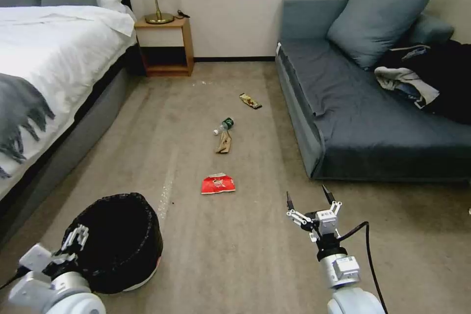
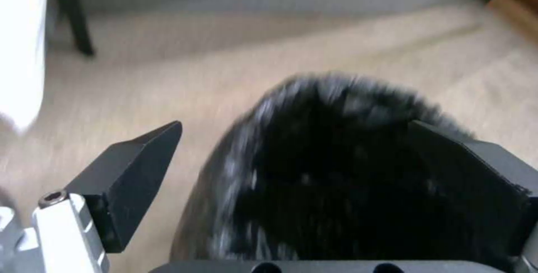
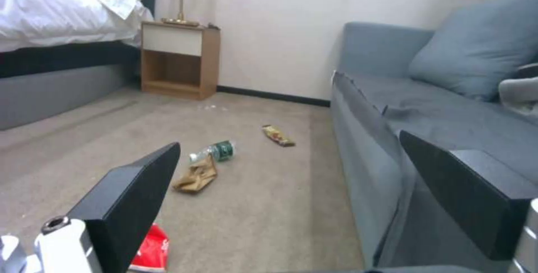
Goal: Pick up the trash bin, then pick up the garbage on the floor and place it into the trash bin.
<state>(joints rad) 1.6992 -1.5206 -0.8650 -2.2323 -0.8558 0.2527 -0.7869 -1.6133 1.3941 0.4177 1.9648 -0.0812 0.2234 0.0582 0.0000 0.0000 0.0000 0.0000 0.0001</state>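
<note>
Your left gripper (image 1: 73, 240) straddles the trash bin (image 1: 120, 240) rim, jaws apart. Your right gripper (image 1: 313, 201) hovers open near the red-and-white snack packet (image 1: 218, 184); 3 other litter items lie beyond.

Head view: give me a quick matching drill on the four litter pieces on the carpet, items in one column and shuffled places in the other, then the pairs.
Items
1. snack packet
2. paper bag
3. bottle
4. candy wrapper

Places
A. farthest from the robot, towards the nightstand
B. nearest the robot, to the left of the right gripper
C. just beyond the brown bag
D. between the red packet and the bottle

Pairs: 1-B, 2-D, 3-C, 4-A
</note>
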